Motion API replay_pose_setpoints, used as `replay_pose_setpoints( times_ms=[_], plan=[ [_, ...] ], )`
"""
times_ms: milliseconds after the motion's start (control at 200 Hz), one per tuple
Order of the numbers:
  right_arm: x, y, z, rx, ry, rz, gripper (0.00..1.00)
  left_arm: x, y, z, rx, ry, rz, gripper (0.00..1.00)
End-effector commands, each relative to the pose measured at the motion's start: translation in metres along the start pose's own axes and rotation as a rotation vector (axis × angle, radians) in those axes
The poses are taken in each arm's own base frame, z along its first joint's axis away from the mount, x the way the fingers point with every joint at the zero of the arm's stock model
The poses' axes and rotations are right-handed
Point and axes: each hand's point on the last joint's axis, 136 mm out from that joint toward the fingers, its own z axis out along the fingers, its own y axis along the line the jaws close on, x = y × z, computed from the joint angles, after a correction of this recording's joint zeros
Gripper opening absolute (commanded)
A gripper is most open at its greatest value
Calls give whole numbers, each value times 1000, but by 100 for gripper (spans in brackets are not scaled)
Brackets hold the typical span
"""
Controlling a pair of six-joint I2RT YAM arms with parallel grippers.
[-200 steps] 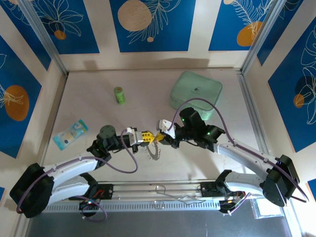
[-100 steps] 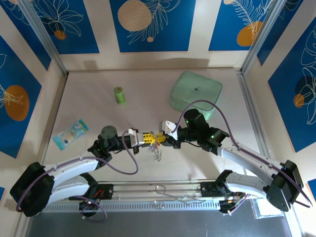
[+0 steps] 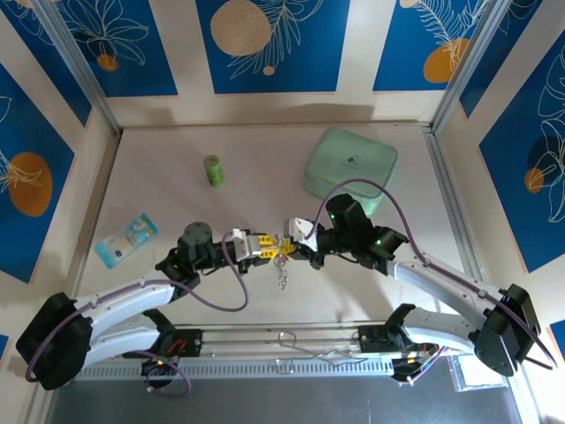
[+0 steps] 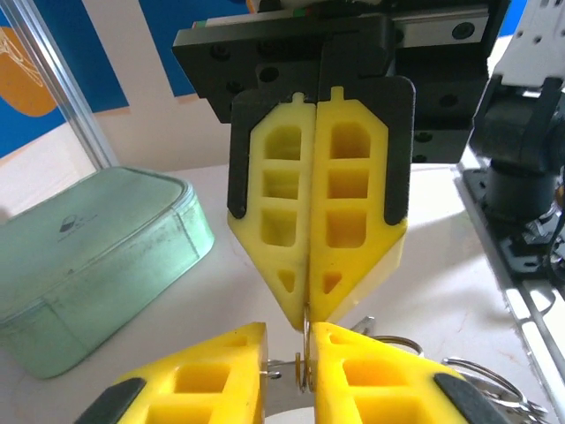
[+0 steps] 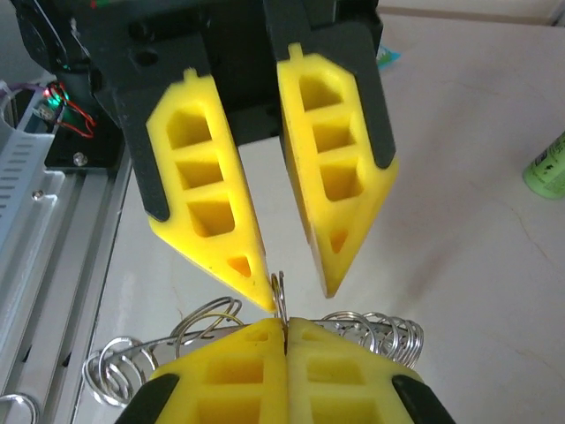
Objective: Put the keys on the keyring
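The keyring (image 3: pixel 282 270) hangs well above the table at mid-front, a thin wire hoop carrying several small silvery rings (image 5: pixel 375 325). My right gripper (image 5: pixel 284 327) is shut on the hoop's top, and its closed yellow tips (image 4: pixel 307 320) pinch the wire. My left gripper (image 4: pixel 290 331) faces it tip to tip with the jaws a little apart. The hoop's wire (image 4: pixel 305 371) stands in that gap, against one finger (image 4: pixel 353 353). From above, the left gripper (image 3: pixel 263 246) and right gripper (image 3: pixel 287 248) meet over the ring. The keys are out of view.
A mint-green zip case (image 3: pixel 350 163) lies at the back right, behind the grippers. A small green cylinder (image 3: pixel 213 170) stands at the back left, and a blue-and-white packet (image 3: pixel 126 238) lies at the left. Metal frame posts line both sides.
The right gripper has shut on the keyring and the left gripper's jaws have parted. The ring still hangs beneath the two grippers.
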Motion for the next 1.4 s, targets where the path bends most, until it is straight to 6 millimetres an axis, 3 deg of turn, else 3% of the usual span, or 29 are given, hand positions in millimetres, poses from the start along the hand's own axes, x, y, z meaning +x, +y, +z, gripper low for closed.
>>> replay_pose_setpoints(
  times_ms=[0,290,410,480,550,655,870,1070,1395],
  plan=[
    [-9,0,-8,-5,44,-47,0,-3,3,0,3,72,9,25],
    [-13,-1,-5,-5,126,-85,0,5,-4,4,71,137,5,21],
    [-15,2,0,-19,143,-113,0,5,-4,5,79,138,20,11],
    [-18,5,1,-28,143,-119,0,2,-4,6,83,130,26,0],
    [-22,2,-1,-14,113,-98,0,0,-4,5,79,116,31,0],
    [-25,0,-11,-10,16,-32,26,-7,-3,4,58,63,39,0],
    [-14,5,-15,-55,-58,67,31,-22,-5,3,50,-62,17,0],
    [3,-2,-12,-14,2,80,27,-19,-8,2,56,-72,20,0],
    [10,-4,-10,-20,12,94,1,-21,-11,4,74,-95,50,0]
  ],
)
